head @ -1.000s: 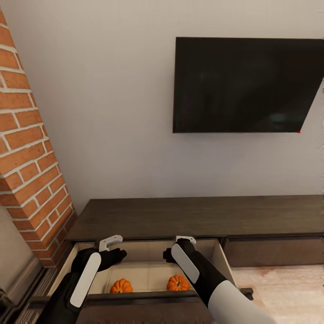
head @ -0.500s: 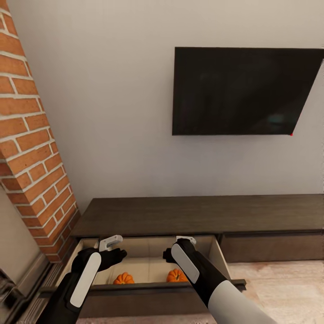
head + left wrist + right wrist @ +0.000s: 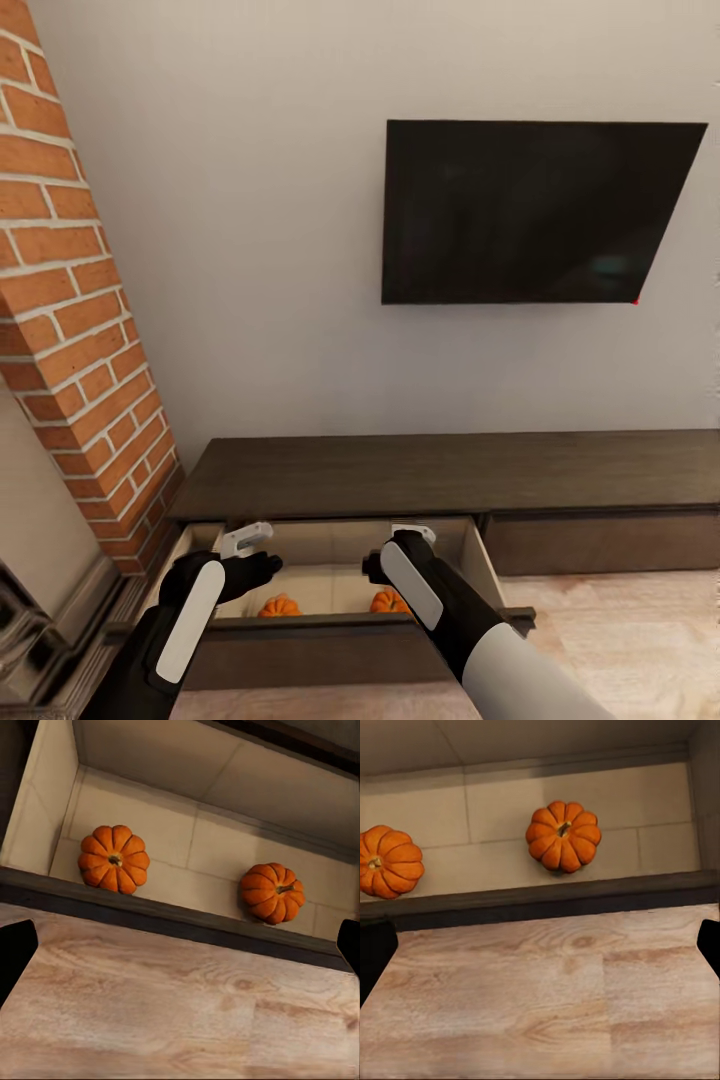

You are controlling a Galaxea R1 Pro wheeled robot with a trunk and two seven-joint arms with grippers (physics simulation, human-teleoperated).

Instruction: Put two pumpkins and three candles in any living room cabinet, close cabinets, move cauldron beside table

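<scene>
Beneath the wall-mounted TV (image 3: pixel 535 212), both pumpkins (image 3: pixel 114 859) (image 3: pixel 273 892) sat in the cabinet's open drawer (image 3: pixel 340 632). Left gripper (image 3: pixel 262 555) and right gripper (image 3: pixel 392 555) hovered unclenched, empty, at six o'clock; candles should go in before shutting.

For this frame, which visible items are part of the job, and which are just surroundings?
Job items:
- pumpkins, one and the other, both lying in the open drawer
- cabinet, drawer pulled out
- left gripper and right gripper, holding nothing

Surroundings:
- wall television
- brick fireplace
- wood floor
</scene>
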